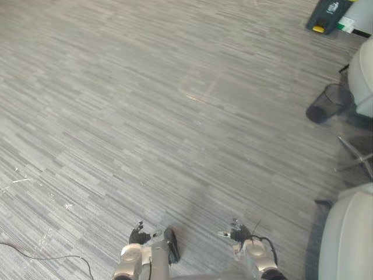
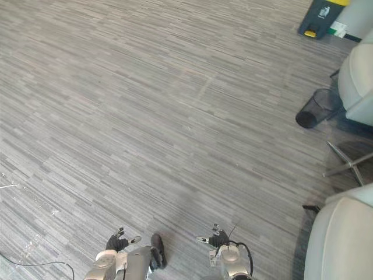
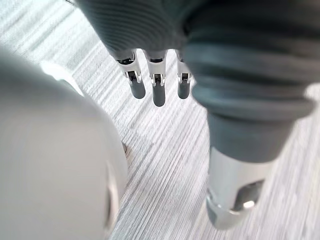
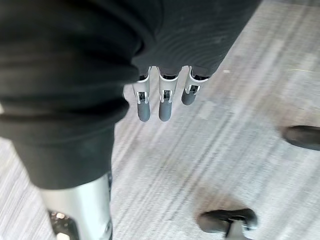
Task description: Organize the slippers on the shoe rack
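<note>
A grey carpeted floor [image 1: 145, 116] with fine streaks of lighter and darker grey runs from near to far across the scene. Around its middle, slightly far, a faint pale rectangular outline [image 1: 201, 87] marks the carpet. At the near left a few small white flecks [image 1: 69, 206] lie scattered on it. On the right stands a dark mesh wastebasket [image 1: 327, 102], just beside a light grey chair [image 1: 364, 76] whose thin metal legs [image 1: 356, 157] spread over the carpet nearer in. A second light grey chair [image 1: 349, 239] sits at the near right. At the far right corner rests a dark bin with a yellow part [image 1: 327, 14].
</note>
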Robot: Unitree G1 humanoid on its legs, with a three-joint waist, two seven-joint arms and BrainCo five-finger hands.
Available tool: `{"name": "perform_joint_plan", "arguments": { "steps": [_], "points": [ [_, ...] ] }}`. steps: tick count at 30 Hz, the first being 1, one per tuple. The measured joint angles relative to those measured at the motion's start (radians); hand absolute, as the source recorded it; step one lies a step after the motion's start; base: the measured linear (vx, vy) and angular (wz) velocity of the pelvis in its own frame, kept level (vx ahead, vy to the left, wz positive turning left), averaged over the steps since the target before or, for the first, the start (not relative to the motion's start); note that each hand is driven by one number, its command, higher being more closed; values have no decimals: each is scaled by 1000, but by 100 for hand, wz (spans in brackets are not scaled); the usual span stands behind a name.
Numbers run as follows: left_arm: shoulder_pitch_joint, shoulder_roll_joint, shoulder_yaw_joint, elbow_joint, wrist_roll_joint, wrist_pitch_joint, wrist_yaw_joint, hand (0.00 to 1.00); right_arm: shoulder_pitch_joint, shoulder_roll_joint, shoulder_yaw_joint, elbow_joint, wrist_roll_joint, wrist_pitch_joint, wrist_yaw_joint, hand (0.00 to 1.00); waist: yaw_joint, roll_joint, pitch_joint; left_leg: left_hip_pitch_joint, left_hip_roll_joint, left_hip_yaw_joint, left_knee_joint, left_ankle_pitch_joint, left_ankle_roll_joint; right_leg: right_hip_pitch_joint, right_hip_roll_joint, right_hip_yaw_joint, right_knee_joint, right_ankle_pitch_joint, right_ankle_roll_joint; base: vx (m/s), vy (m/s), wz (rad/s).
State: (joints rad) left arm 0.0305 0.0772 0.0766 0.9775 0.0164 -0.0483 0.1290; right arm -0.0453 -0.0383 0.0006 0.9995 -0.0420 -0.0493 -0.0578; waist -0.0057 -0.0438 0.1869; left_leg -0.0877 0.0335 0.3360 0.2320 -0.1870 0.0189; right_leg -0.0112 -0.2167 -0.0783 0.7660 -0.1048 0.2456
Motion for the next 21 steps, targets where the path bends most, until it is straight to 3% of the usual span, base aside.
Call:
{"name": "perform_joint_plan", "arguments": {
  "steps": [1, 3, 4, 6, 8, 9, 10, 11, 13, 14, 17, 18, 19, 21],
  "points": [
    [4, 5, -9, 0, 0, 1, 0, 0, 7, 0, 0, 0, 0, 0, 0, 0, 0, 1, 1, 51, -8, -7, -25, -7, 2, -55, -1, -2, 111, -31, -28, 516, 111, 27],
    [4, 9, -19, 5, 0, 5, 1, 0, 17, -8, -3, -2, 0, -4, 3, 0, -14, 6, 4, 135, -5, -26, -78, -19, -1, -156, 10, -56, 200, -102, -121, 433, 33, 21],
    [1, 9, -19, 8, 0, 8, 0, 0, 7, -13, -6, -3, 0, -3, 3, 0, -20, 18, 9, 172, 11, -35, -94, -28, -6, -209, 27, -111, 171, -140, -165, 411, -33, 26],
    [-5, 6, -19, 8, 0, 8, 0, 0, -1, -21, -10, -6, 1, -6, 3, 0, -40, 31, 12, 212, 46, -50, -114, -44, -21, -289, 66, -183, 12, -165, -195, 408, -78, 29],
    [-14, 4, -19, 8, 1, 8, -1, 0, -2, -29, -23, -10, 5, -13, 3, 0, -58, 37, 15, 247, 70, -60, -136, -61, -46, -337, 107, -186, -272, -103, -202, 439, -164, 38],
    [-19, 6, -20, 8, 1, 7, -2, 0, 3, -28, -37, -11, 5, -12, 1, 0, -66, 23, 8, 278, 60, -72, -163, -78, -75, -332, 120, -162, -510, 12, -189, 460, -222, 41],
    [-19, 8, -20, 13, 2, 6, -3, 0, 5, -32, -41, -9, 5, -12, 1, 0, -67, 20, 10, 312, 54, -79, -173, -93, -98, -329, 123, -129, -523, 127, -193, 603, -283, 22],
    [-22, -17, -18, 34, 3, 6, -4, 0, -4, -43, -48, -6, 3, -12, 1, 0, -63, 53, 14, 359, 86, -94, -184, -100, -107, -322, 160, -113, -464, 106, -241, 551, -246, 1],
    [-16, -45, -14, 35, 4, 3, -5, 0, -7, -45, -86, -9, 3, -13, 2, 0, -64, 88, 13, 366, 115, -110, -123, -91, -106, -322, 169, -130, -377, 14, -257, 573, -250, 1],
    [-13, -58, -2, 36, 7, 4, -6, 0, -6, -42, -106, -9, 4, -12, 2, 0, -68, 100, 13, 358, 132, -126, -62, -85, -118, -302, 171, -144, -353, -24, -266, 593, -239, 33],
    [-2, -100, 66, 16, 21, 5, -8, 0, 26, -30, -109, -38, 4, 1, 1, 0, -73, 101, 15, 173, 214, -202, 455, 20, -223, -156, 188, -174, -392, -93, -290, 619, -197, 34],
    [5, -103, 79, -16, 21, 5, -14, 0, 38, -29, -105, -42, 4, 3, -1, 0, -58, 100, 15, 101, 249, -197, 641, 18, -236, -91, 207, -176, -424, -108, -305, 434, -62, -18],
    [8, -102, 95, -28, 21, 5, -17, 0, 44, -27, -102, -42, 4, 4, -1, 0, -48, 100, 16, 53, 270, -173, 737, 11, -229, -44, 219, -166, -453, -121, -306, 523, -40, -28],
    [11, -93, 104, -51, 21, 4, -17, 0, 46, -17, -102, -42, 5, 11, -2, 0, -44, 76, 23, -37, 291, -114, 811, -18, -183, 50, 222, -143, -515, -144, -308, 533, -1, -24]
  ]
}}
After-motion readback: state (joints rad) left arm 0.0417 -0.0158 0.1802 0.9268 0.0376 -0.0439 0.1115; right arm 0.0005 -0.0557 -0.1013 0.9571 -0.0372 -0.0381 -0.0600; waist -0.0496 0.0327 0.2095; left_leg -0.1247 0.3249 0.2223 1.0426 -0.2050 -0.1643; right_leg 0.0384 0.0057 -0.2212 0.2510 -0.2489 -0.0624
